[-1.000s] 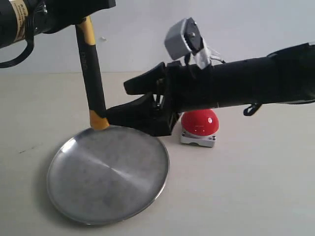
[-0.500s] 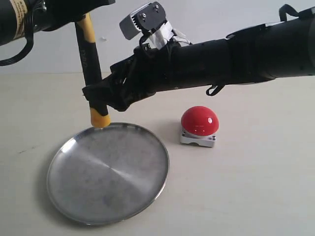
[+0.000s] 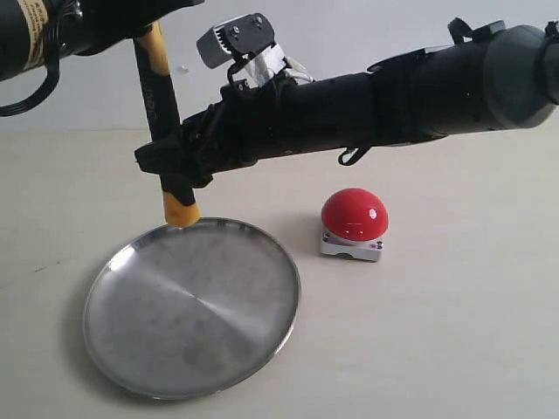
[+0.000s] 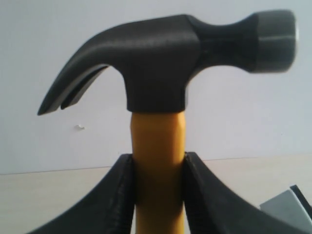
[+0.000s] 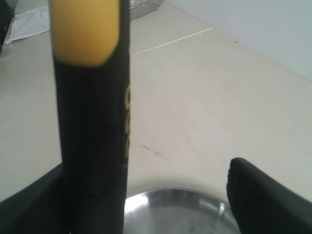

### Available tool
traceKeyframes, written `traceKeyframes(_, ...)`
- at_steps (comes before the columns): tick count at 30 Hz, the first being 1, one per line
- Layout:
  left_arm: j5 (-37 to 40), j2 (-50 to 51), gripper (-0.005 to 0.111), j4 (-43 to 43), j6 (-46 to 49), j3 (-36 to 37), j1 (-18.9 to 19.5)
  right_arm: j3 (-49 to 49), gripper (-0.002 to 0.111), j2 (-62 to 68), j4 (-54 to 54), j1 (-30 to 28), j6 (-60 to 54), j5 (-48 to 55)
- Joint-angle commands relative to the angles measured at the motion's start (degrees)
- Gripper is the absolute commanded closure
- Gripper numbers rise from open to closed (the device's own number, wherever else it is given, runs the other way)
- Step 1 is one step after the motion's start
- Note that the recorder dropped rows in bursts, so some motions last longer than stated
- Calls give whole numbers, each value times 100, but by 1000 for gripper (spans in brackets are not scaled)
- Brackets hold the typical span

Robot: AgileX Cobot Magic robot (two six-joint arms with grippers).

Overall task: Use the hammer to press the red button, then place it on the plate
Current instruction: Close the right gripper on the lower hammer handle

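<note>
The hammer (image 3: 158, 100) hangs upright with its yellow butt just above the plate's far rim. In the left wrist view its dark head (image 4: 161, 63) stands above my left gripper (image 4: 158, 168), which is shut on the yellow neck. The right arm reaches across the middle. My right gripper (image 3: 171, 168) stands open around the lower black grip (image 5: 92, 126): one finger sits beside it and the other finger (image 5: 258, 195) is well apart. The plate (image 3: 192, 305) lies empty at front left, its rim (image 5: 209, 200) below the right gripper. The red button (image 3: 354, 216) sits right of the plate.
The pale tabletop (image 3: 454, 332) runs to a light wall behind. The left arm (image 3: 52, 30) fills the top left corner. The black right arm (image 3: 393, 96) spans the scene above the button, carrying its grey camera box (image 3: 229, 39).
The right arm has swung up and to the left, from beside the button to the hammer's lower handle, uncovering the button. The left arm and the hammer have stayed put.
</note>
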Motion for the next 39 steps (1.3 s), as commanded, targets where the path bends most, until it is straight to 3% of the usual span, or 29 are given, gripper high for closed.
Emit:
traceKeyframes(1,242,-33,107,256,-91,-110,-27,-146,33,2,50,14,94,117)
traceKeyframes(11,291,-33,107,256,-670,-110,-27,-262,33,85,50,14,157,127)
traceKeyframes(19,185,-24,107,256,-789,-110,-27,-262,42,85,50,14,236,127)
traceKeyframes(21,185,-24,107,256,-789,-110,-27,-262,48,85,50,14,251,115)
traceKeyframes(24,185,-24,107,256,-789,-110,-27,-262,69,85,50,14,434,-73)
traceKeyframes(28,185,-24,107,256,-789,-110,-27,-262,108,85,50,14,942,-452)
traceKeyframes(39,148,-24,107,256,-621,-110,-27,-262,108,85,50,14,1060,-451)
